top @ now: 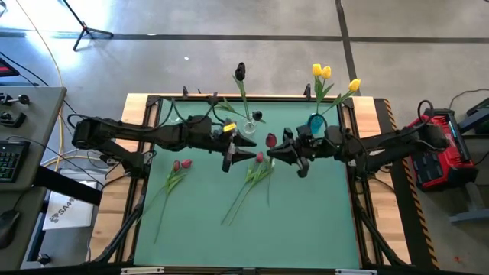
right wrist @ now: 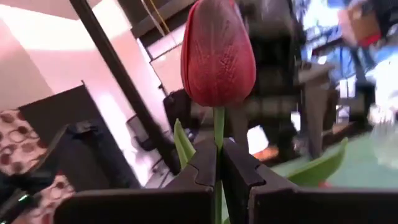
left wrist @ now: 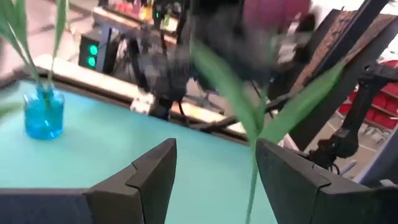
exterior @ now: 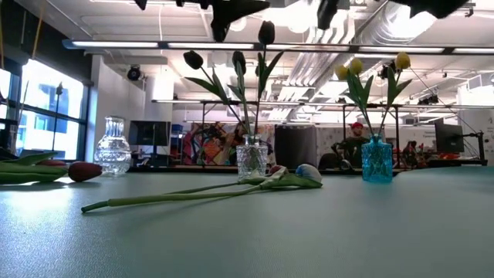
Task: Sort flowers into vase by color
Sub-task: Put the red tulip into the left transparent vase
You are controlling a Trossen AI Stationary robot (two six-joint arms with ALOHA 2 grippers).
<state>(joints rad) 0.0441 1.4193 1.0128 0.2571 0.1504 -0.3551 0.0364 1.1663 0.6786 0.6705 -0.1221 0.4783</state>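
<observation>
The right tool is clamped on the stem of a red tulip, held upright in the air above the surface, just beside the clear vase that holds black tulips. The left tool faces it with its fingers spread wide, holding nothing. The step looks like a handover, or carrying the red tulip to a vase. A second clear vase, well left of the first, seems free. More tulips lie below the clear vase; room there is tight.
</observation>
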